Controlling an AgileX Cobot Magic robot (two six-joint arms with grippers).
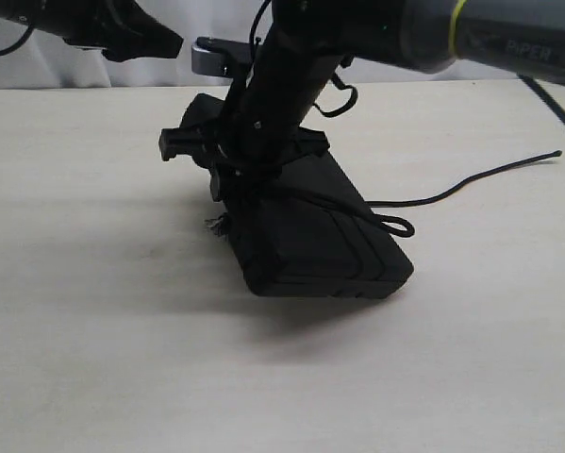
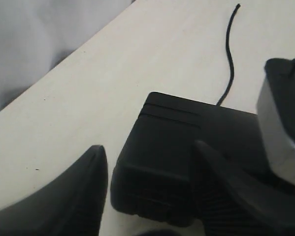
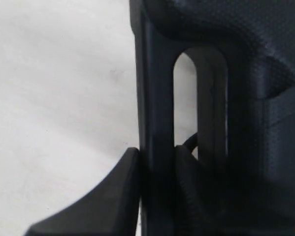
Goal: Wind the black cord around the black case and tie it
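Exterior view: case (image 1: 310, 241) tilted up off the table (image 1: 93, 302), right gripper (image 3: 157, 152) at its far end.
The right gripper pinches the case's handle bar, one finger through the cut-out. The left gripper (image 2: 148, 146) hangs above, fingers spread, holding nothing. The cord (image 1: 471, 184) crosses the case and trails right.

The table (image 1: 93, 359) is open in front of the case (image 1: 320, 245) and on the left of the exterior view. On the right the cord (image 1: 471, 184) trails across the tabletop, with a small loop just beside the case's edge. The right arm (image 1: 291, 75) slants down over the far end, and the right gripper (image 3: 157, 152) is clamped on the handle bar, blocking part of the cut-out (image 3: 184, 98). The left gripper (image 2: 149, 147) hangs spread above a corner there, seemingly clear of it. The near end is uncovered.
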